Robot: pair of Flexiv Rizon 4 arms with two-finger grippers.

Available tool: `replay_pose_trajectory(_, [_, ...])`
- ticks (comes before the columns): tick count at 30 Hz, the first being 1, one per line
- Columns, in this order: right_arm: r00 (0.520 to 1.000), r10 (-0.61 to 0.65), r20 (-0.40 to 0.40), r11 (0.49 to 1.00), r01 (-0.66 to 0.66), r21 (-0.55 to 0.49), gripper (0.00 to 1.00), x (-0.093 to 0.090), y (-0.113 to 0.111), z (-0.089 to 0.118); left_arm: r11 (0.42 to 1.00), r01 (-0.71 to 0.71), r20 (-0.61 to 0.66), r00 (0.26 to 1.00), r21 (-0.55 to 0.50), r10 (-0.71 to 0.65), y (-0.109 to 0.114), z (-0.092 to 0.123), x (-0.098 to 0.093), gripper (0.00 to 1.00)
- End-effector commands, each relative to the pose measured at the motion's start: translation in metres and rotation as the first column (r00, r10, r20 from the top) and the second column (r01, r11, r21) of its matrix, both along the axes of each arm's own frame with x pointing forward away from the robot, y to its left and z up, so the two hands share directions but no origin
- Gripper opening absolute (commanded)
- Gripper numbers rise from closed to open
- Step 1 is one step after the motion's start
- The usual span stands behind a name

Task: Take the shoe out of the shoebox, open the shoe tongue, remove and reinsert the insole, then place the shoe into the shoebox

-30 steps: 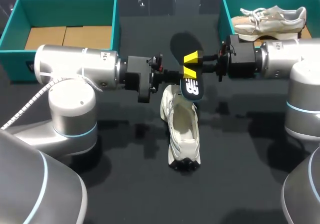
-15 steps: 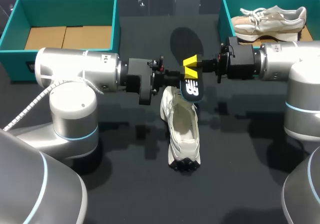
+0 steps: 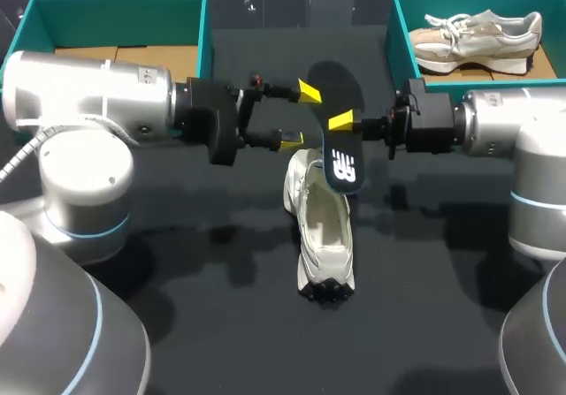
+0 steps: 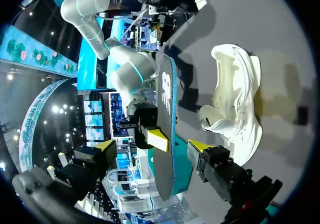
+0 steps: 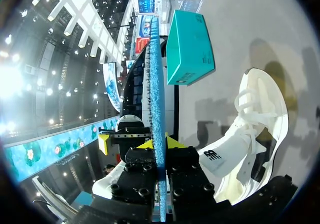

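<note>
In the head view, the right gripper (image 3: 343,123) is pinching the dark flat insole (image 3: 332,81), with a finger pressed on each face, and holding it roughly flat. The left gripper (image 3: 301,114) is standing spread wide just beside the insole and gripping nothing. The white mesh sneaker (image 3: 323,227) is lying on the black table (image 3: 177,324) beneath both jaws, its mouth gaping. The teal cardboard shoebox (image 3: 115,2) is sitting well behind the left jaws with no shoe in it. A second teal box (image 3: 393,24) behind the right jaws is holding a beige sneaker (image 3: 478,33). In the left wrist view, the insole is hanging between the parted left fingers without touching either, and the sneaker is resting beyond them. In the right wrist view, the insole is running edge-on straight out from the closed right jaws, its blue underside showing, with the sneaker lying below and ahead. Judging from this, the sneaker is out of its box, its mouth is open and the insole is out. Reinserting the insole and boxing the sneaker are not yet done.
</note>
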State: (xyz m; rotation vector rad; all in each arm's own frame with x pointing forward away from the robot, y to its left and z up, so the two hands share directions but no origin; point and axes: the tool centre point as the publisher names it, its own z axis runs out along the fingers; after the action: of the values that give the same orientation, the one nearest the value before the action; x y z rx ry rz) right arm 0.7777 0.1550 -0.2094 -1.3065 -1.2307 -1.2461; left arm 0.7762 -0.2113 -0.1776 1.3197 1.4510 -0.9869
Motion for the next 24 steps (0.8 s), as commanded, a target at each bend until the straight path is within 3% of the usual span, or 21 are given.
replay_pose_trajectory(1, [1.0,-0.005,0.0,1.0,0.005,-0.001,0.0,-0.003,-0.001,0.001,0.999,0.003,-0.005,1.0,0.035,-0.003,0.014,0.007,-0.004,1.0])
replay_pose_trajectory(7, [1.0,-0.005,0.0,1.0,0.005,-0.001,0.0,-0.003,-0.001,0.001,0.999,0.003,-0.005,1.0,0.035,-0.003,0.014,0.007,-0.004,1.0])
replay_pose_trajectory(10, [1.0,-0.005,0.0,1.0,0.005,-0.001,0.0,-0.003,-0.001,0.001,0.998,-0.043,-0.042,0.998,0.046,0.045,0.02,0.027,0.016,1.0])
replay_pose_trajectory(16, [1.0,-0.005,0.0,1.0,0.005,-0.001,0.0,-0.003,-0.001,0.001,0.964,0.021,0.01,1.0,0.266,-0.024,0.016,0.069,0.035,1.0])
replay_pose_trajectory(19, [1.0,-0.005,0.0,1.0,0.005,-0.001,0.0,-0.003,-0.001,0.001,0.946,0.045,0.014,0.999,0.322,-0.052,0.014,0.079,0.042,1.0])
replay_pose_trajectory(24, [1.0,-0.005,0.0,1.0,0.005,-0.001,0.0,-0.003,-0.001,0.001,0.849,0.099,-0.021,0.994,0.518,-0.103,0.006,0.082,0.045,1.0])
